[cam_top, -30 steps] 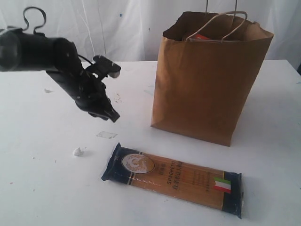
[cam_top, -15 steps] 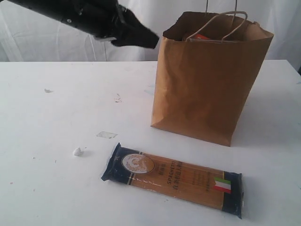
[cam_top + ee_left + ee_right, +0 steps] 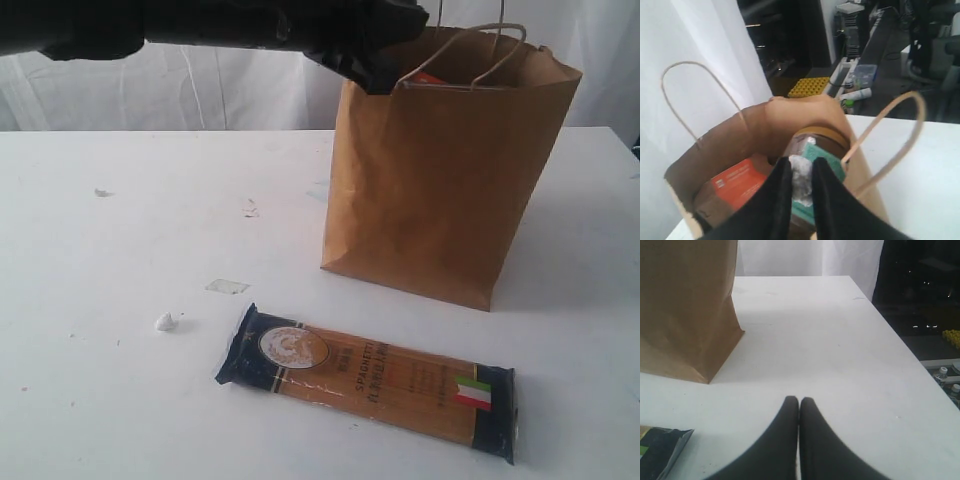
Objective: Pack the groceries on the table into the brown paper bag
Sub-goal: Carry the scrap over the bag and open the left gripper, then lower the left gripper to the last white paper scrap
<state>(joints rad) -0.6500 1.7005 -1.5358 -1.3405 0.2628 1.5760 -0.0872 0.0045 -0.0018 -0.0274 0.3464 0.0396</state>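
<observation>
Left pincer [image 3: 800,164] has risen from low over the table's [image 3: 100,260] left half to the brown paper bag's [image 3: 440,170] mouth; jaws a slit apart, grip I cannot tell. Spaghetti pack [image 3: 370,380] lies unmoved near the front edge. Bag stands behind it, mid-table; inside, an orange-labelled pouch [image 3: 732,182] and a jar [image 3: 815,142]. Right pincer [image 3: 799,401], over the table, is pressed together.

Paper bag [image 3: 440,190] matt; spaghetti pk [image 3: 370,380] glossy.

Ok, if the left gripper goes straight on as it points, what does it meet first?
Probably the green-labelled jar inside the brown paper bag; the left gripper points into its open mouth. How far off the jar lies is unclear.
</observation>
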